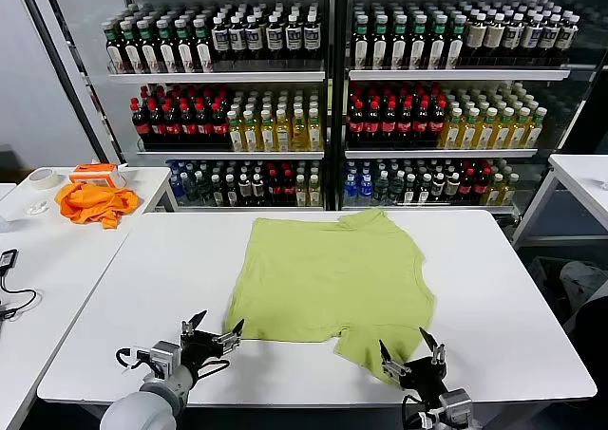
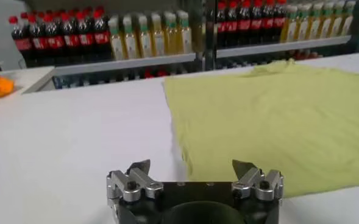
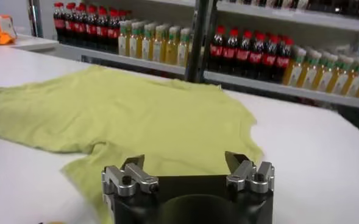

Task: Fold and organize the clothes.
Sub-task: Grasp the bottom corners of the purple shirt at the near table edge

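Note:
The light yellow-green T-shirt lies spread flat, plain side up, on the white table, collar toward the right. My left gripper is open and empty at the table's front, just off the shirt's near left corner; the left wrist view shows it above the table with the shirt's edge ahead. My right gripper is open and empty over the shirt's near right sleeve; the right wrist view shows it with the shirt under and ahead of it.
A bright orange cloth and a roll of tape lie on a side table at the left. Shelves of bottles stand behind the table. Another white table is at the right.

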{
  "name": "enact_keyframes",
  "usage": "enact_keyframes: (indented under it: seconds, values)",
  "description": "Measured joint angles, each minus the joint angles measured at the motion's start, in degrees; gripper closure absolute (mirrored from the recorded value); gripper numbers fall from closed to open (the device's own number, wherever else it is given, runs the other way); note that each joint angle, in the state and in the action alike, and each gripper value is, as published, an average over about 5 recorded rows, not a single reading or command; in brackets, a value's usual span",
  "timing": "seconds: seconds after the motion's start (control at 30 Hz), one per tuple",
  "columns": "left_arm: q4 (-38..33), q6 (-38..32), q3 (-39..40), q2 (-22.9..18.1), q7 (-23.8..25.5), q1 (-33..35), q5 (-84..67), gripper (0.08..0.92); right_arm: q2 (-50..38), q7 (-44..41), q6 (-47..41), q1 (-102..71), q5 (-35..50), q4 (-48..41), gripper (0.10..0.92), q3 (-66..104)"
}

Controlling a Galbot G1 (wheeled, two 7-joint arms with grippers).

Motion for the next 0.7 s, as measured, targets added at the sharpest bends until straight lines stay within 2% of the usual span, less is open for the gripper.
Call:
enact_keyframes:
  seconds: [0.43, 0.63, 0.7]
  values:
    - [1.8, 1.4, 0.9, -1.3, -2.0, -0.8, -0.6, 0.177, 0.8, 2.5, 0.0, -0.3, 1.3, -0.8, 0.222, -1.5]
    - [2.1, 1.6, 1.4, -1.9, -2.6, -0.8, -0.5, 0.182, 0.8, 3.4, -0.2, 0.0, 2.3, -1.1, 0.362, -2.1]
    - [2.2, 1.6, 1.7, -2.0, -2.6, -0.9, -0.4, 0.213, 0.7, 3.7, -0.5, 0.0, 3.0, -1.2, 0.422, -2.2]
